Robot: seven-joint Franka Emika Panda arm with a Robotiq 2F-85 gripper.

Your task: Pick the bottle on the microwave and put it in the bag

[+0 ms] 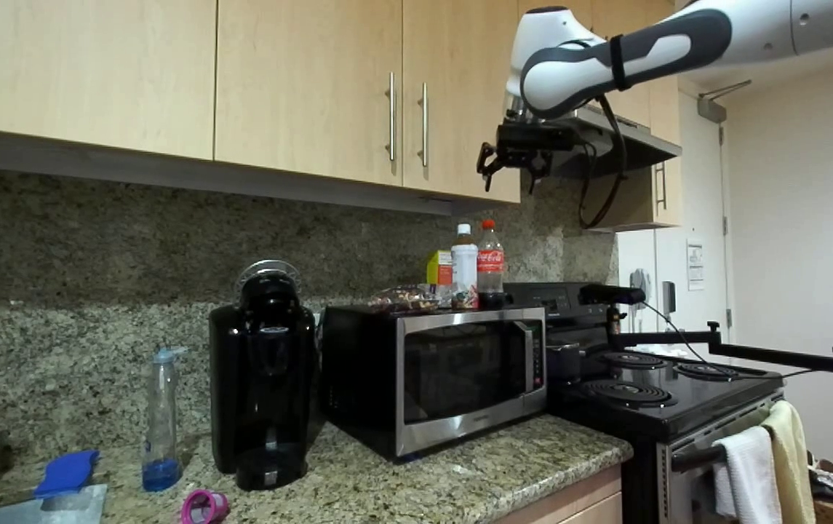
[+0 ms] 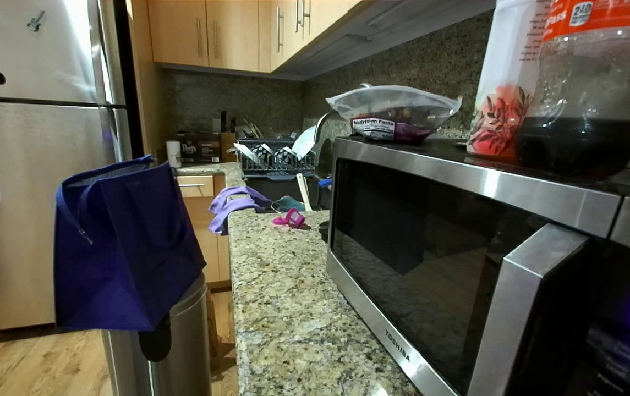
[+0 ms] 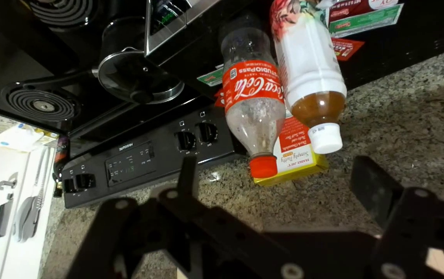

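Hovering higher than the Coca-Cola bottle (image 1: 490, 263), your gripper (image 1: 510, 182) has its fingers (image 3: 375, 190) spread wide, well apart from the red cap (image 1: 488, 225). You can see that bottle standing upright on the microwave (image 1: 460, 371), dark cola (image 2: 579, 146) at its bottom. Just beside it stands a white bottle (image 1: 464, 269) with a white cap (image 1: 464, 228); a yellow box (image 3: 299, 159) shows behind the pair, and a clear snack bag (image 2: 394, 118) lies near them, toward the coffee maker (image 1: 263, 386). In your wrist view both caps show beyond the gap between the fingers. On the microwave's far side from the coffee maker is the stove (image 1: 634, 418), bearing a lidded pot (image 3: 136, 77). In an exterior view you find the blue bag (image 2: 122, 247), open at its top, over a steel bin (image 2: 189, 330), well apart from the microwave
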